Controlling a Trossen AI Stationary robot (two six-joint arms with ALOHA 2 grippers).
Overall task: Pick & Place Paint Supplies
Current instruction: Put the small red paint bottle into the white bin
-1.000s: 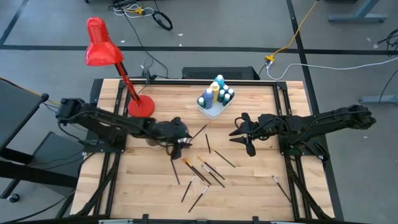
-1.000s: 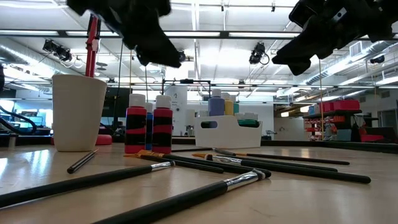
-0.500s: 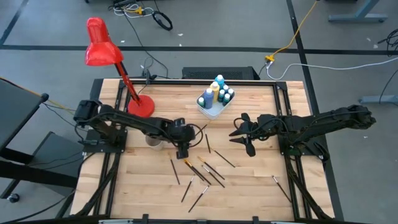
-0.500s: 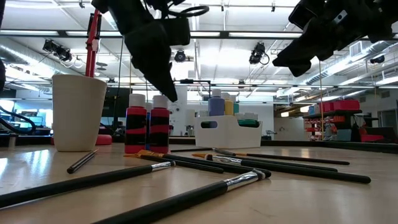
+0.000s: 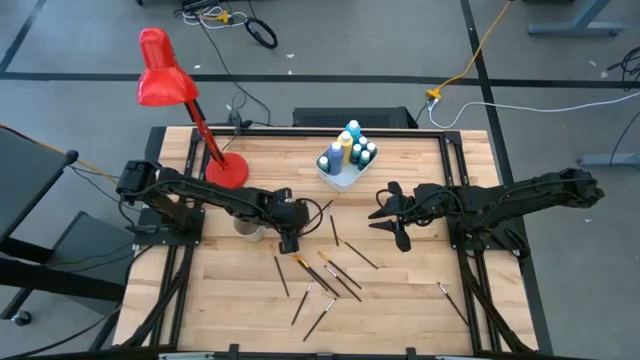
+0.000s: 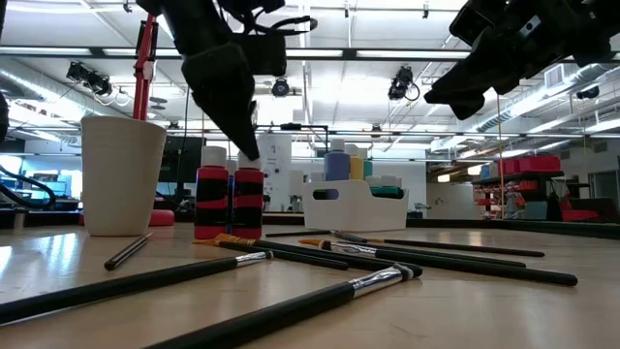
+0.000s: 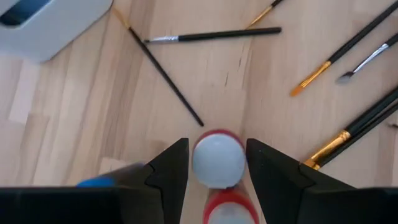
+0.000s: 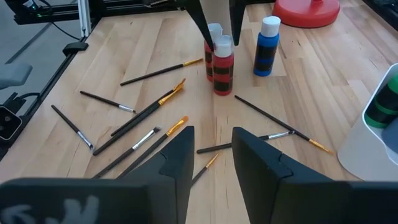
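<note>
Two red paint bottles with white caps [image 8: 222, 68] [image 8: 210, 56] stand upright on the table next to a blue bottle [image 8: 266, 46]. My left gripper [image 7: 217, 144] points steeply down over them, open. Its fingers [image 8: 202, 18] stand on either side of one red bottle's cap [image 7: 217, 160]; I cannot tell whether they touch it. Thin dark paintbrushes [image 5: 322, 275] lie scattered on the wood. My right gripper [image 5: 378, 218] hangs open and empty toward the table's right. More bottles stand in a white caddy [image 5: 343, 165].
A beige cup [image 6: 121, 174] stands just left of the red bottles. A red desk lamp [image 5: 165, 85] has its base [image 5: 227, 170] at the far left. One brush [image 5: 452, 302] lies alone near the right front. Bare wood shows at the near left.
My left gripper has tipped from a slant to steeply downward and sunk a little toward the red bottles, its fingers coming down around one bottle's cap. The bottles and brushes have stayed put.
</note>
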